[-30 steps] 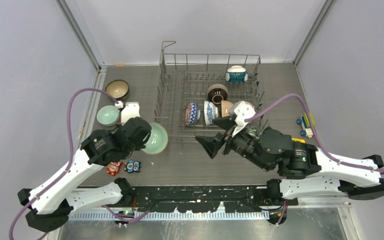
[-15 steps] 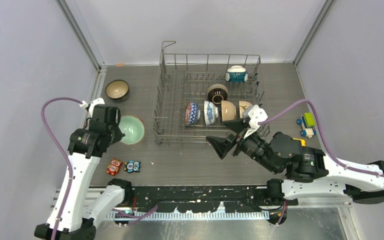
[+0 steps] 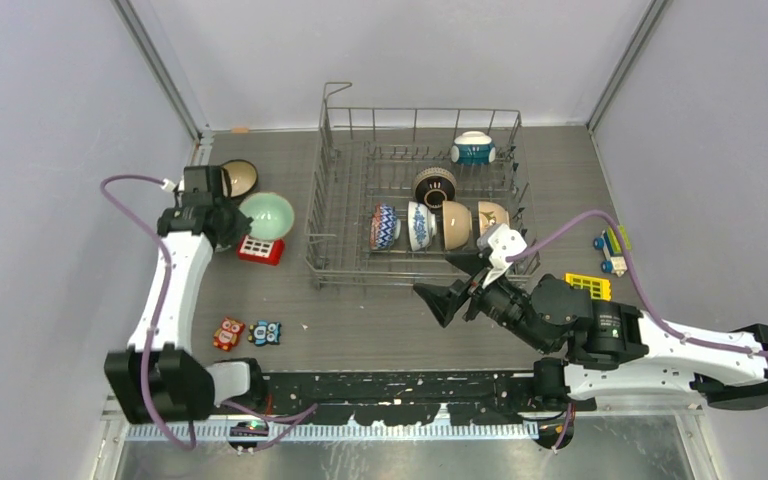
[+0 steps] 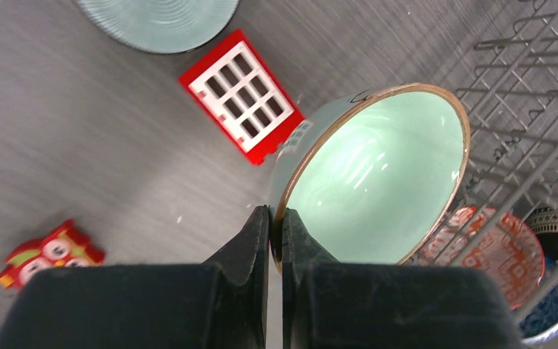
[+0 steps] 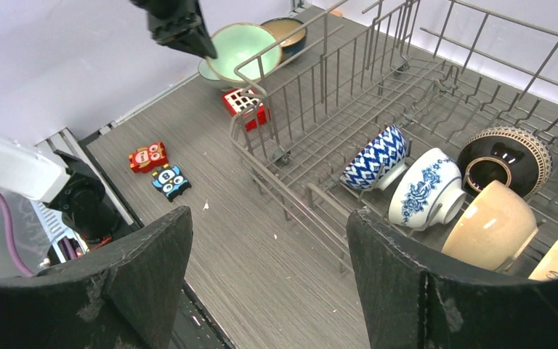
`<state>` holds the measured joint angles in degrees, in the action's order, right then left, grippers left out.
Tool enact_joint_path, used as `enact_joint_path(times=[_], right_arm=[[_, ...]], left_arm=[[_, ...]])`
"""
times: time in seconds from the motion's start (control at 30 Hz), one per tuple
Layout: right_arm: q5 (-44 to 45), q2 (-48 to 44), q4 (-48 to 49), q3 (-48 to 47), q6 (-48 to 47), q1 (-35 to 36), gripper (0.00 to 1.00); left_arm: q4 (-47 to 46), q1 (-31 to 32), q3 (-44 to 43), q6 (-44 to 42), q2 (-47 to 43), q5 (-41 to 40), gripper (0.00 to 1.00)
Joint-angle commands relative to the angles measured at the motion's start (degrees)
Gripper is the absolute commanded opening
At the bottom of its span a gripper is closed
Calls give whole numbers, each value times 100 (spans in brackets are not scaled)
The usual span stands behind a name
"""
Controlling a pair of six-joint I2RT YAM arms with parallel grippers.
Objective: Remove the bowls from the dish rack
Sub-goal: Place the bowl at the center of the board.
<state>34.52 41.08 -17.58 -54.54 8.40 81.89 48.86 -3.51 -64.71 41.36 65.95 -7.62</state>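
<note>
My left gripper (image 3: pixel 228 222) (image 4: pixel 276 217) is shut on the rim of a pale green bowl (image 3: pixel 268 213) (image 4: pixel 374 171), held tilted above the table left of the dish rack (image 3: pixel 415 265) (image 5: pixel 378 94). A dark brown bowl (image 3: pixel 237 177) and another pale green bowl (image 4: pixel 156 18) stand on the table close by. Inside the rack on edge are a blue patterned bowl (image 3: pixel 384 226) (image 5: pixel 375 158), a blue-and-white one (image 3: pixel 419 225), a cream one (image 3: pixel 454 224), a dark brown one (image 3: pixel 434 186) and a teal-and-white one (image 3: pixel 472 148). My right gripper (image 3: pixel 436 277) (image 5: pixel 269 218) hangs open and empty before the rack's front edge.
A red grid block (image 3: pixel 261 250) (image 4: pixel 241 94) lies under the held bowl. Two owl toys (image 3: pixel 228 333) (image 3: pixel 265 332) sit near the front left. Small toys (image 3: pixel 612 241) and a yellow block (image 3: pixel 588 286) lie right of the rack. Grey walls close in both sides.
My left arm has swung the pale green bowl from the rack's front-left corner back and left, toward the dark brown bowl, uncovering the red block. The right gripper drew back slightly, still open.
</note>
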Motion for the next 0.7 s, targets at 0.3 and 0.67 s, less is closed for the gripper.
enact_joint_path(times=[0.3, 0.67], right_arm=[[104, -460, 519, 370, 107, -23, 81], [409, -388, 615, 586, -19, -24, 81]], left_arm=[[-2019, -18, -1111, 1098, 2269, 135, 0], [-2701, -10, -1378, 1712, 3493, 237, 0]])
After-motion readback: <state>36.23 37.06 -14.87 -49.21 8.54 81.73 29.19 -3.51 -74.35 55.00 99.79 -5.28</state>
